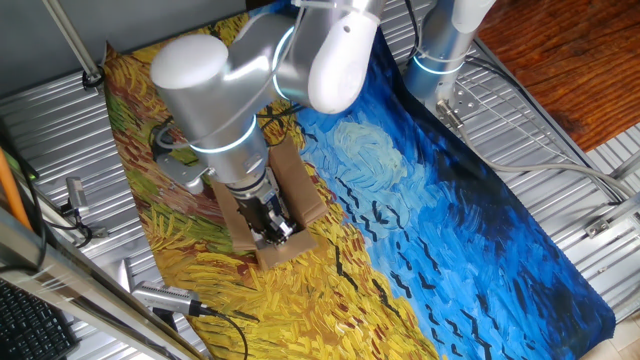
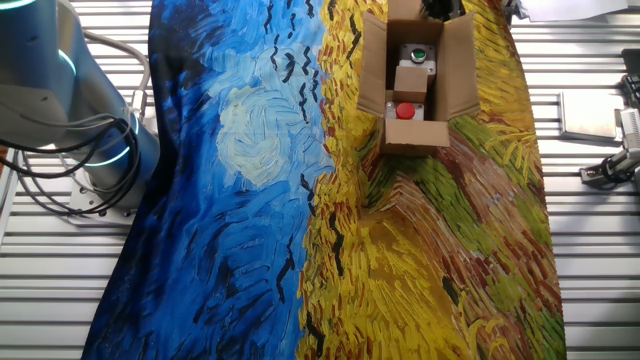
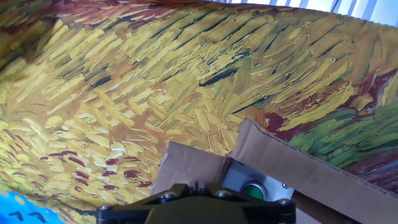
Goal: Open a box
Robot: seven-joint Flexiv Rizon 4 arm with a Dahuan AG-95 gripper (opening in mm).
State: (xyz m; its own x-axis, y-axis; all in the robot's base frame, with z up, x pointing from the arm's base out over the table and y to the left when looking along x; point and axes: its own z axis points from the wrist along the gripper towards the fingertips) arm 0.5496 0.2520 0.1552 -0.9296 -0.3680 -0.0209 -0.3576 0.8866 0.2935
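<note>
The end effector [image 1: 272, 226] hangs low over one end of the box [image 2: 412, 85], its dark fingers pointing down just above the cardboard; whether they are spread or pressed together cannot be told from any view. In the hand view only the black body of the end effector shows along the bottom edge, with a raised flap and a green button [image 3: 252, 190] just beyond it. The box is open, its four flaps folded outward, and two separate light-grey units, one with a green button and one with a red button [image 2: 405, 111], lie inside. The box rests on the yellow, wheat-field part of a painted cloth [image 2: 240, 200] that covers the tabletop [image 2: 590, 250].
</note>
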